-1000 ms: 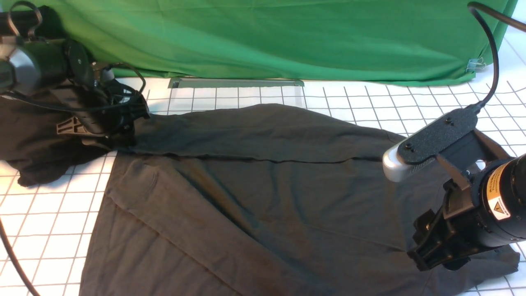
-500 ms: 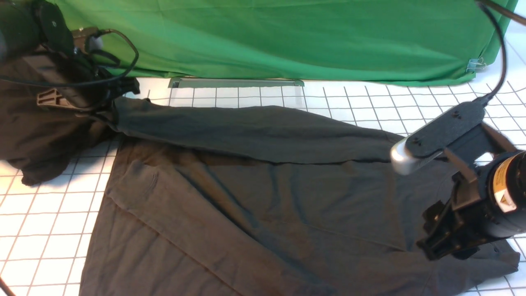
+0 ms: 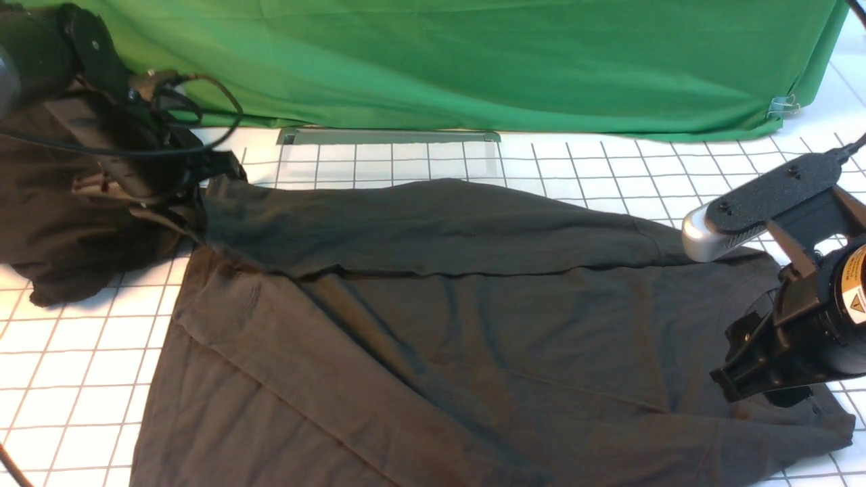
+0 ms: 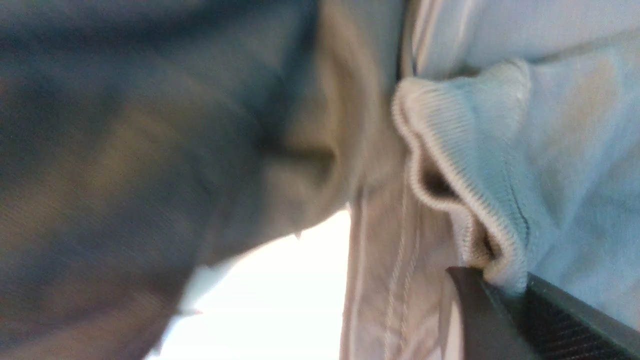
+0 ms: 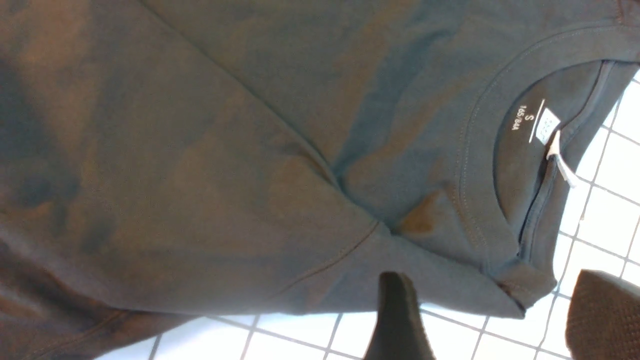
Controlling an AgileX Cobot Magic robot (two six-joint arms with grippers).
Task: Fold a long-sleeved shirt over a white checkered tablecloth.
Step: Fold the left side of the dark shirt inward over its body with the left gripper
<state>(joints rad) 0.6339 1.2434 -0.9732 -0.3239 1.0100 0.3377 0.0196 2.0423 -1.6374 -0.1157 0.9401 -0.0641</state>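
The left end effector [image 3: 203, 179], having just closed on the ribbed cuff [image 4: 465, 165] of the dark brown-black cotton long-sleeved shirt [image 3: 440, 325], is tugging that sleeve straight over the white checkered tablecloth [image 3: 67, 365], while the right end effector [image 3: 737, 385], fingers apart, is moving toward the collar [image 5: 475, 165], so I think the sleeve fold is nearly finished.

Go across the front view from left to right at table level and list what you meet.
black garment heap → left gripper → long-sleeved shirt → right gripper. The white checkered tablecloth and the green cloth run the full width, so they have no place in the order.
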